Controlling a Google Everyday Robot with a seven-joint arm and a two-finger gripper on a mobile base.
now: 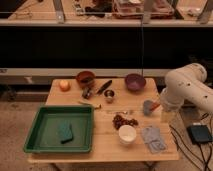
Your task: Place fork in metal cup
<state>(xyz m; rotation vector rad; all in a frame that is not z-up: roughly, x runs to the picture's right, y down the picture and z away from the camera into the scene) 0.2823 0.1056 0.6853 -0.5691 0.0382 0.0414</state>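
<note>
Gripper (159, 106) sits beyond and to the right of the white bowl (127, 134), just beside a dull blue-grey cup (148, 106), and whether it is wide or narrow I cannot tell. Just beyond the bowl lies a dark red cluster (124, 121), and behind that the fork (120, 112), a thin all-silver sliver flat on the wooden table (107, 146). Farther back, slightly left of the bowl, the metal cup (109, 94) stands upright, small, round, shiny, dark inside.

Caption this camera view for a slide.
Gripper beside the blue-grey cup; thin silver fork lies apart from the shiny steel cup.
</note>
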